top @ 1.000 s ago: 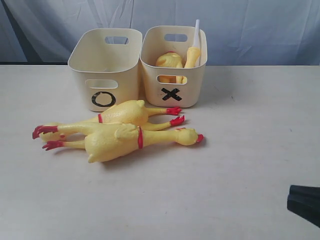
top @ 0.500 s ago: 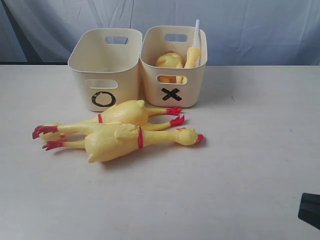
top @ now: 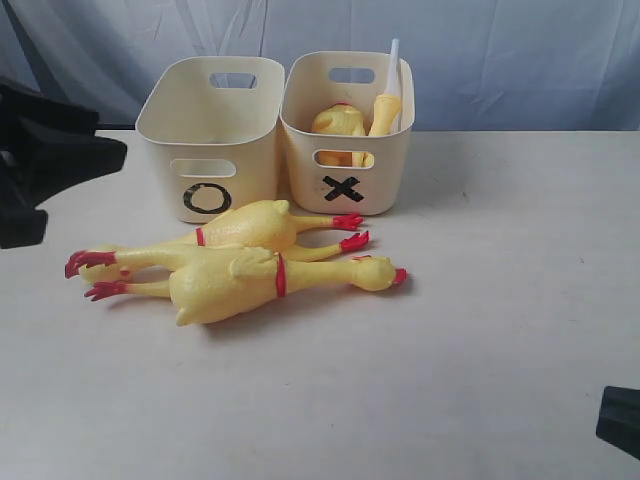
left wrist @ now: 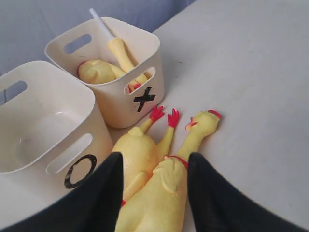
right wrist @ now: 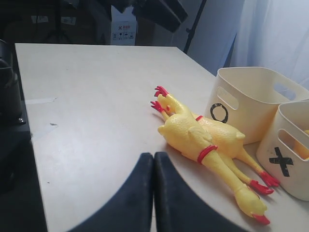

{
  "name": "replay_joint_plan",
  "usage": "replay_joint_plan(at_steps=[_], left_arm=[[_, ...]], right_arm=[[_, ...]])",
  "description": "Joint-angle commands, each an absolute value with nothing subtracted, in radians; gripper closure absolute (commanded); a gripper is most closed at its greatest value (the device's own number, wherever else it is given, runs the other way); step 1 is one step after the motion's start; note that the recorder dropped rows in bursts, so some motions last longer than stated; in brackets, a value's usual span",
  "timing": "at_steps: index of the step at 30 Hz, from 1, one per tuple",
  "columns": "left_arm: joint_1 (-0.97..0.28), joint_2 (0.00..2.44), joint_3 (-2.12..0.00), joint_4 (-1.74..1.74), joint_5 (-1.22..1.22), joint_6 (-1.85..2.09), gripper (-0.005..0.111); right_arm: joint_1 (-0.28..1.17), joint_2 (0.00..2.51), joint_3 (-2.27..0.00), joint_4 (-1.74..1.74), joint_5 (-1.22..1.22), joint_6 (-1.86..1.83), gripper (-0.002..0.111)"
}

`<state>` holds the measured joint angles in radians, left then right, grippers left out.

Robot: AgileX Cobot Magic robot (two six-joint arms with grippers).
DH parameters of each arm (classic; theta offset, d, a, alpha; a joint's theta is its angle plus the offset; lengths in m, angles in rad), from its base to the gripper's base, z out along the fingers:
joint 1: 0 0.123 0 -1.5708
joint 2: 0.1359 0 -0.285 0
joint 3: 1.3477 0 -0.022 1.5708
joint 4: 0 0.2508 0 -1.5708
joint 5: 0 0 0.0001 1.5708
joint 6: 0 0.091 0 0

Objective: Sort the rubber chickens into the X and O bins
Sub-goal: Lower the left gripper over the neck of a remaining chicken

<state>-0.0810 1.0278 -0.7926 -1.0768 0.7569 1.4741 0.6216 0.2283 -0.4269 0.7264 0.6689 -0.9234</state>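
Observation:
Two yellow rubber chickens lie side by side on the table in front of the bins: the front chicken (top: 260, 285) (left wrist: 164, 193) (right wrist: 193, 137) and the rear chicken (top: 250, 228) (left wrist: 137, 152). The X bin (top: 350, 185) (left wrist: 140, 99) holds a chicken (top: 338, 122) (left wrist: 96, 71) and one with a white tube (top: 386, 100) (left wrist: 120, 48). The O bin (top: 205, 150) (left wrist: 72, 159) looks empty. My left gripper (left wrist: 154, 166) is open and hangs above the two lying chickens, not touching them. The left arm (top: 50, 160) shows at the left edge. My right gripper (right wrist: 153, 157) (top: 620, 420) is shut on nothing, away from the chickens.
A blue-grey curtain (top: 500, 60) hangs behind the table. In the right wrist view, the table's edge (right wrist: 29, 140) runs beside dark equipment (right wrist: 9, 92). The bins stand touching each other at the back of the table.
The left arm has come into the exterior view at the left edge. The right gripper has barely moved from the lower right corner. The chickens and bins have not moved.

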Motion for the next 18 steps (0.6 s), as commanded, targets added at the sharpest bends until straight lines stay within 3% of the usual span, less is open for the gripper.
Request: replay_joint_plan(at_steps=[1,14,18], left_arm=[[-0.175,1.129,-0.849,-0.990,0.699,1.495,0.065],[-0.462,1.435,-0.936,-0.926,0.583,1.635,0.065],[-0.521,1.512,-0.945,-0.929,0.481,1.635,0.054]], right_arm=[[0.617,0.223,-0.420,0.722,0.668,-0.923,0.108],[0.617,0.223,-0.420,0.726,0.676,-0.923,0.108],[0.617,0.223,-0.420,0.726,0.680,-0.923,0.108]])
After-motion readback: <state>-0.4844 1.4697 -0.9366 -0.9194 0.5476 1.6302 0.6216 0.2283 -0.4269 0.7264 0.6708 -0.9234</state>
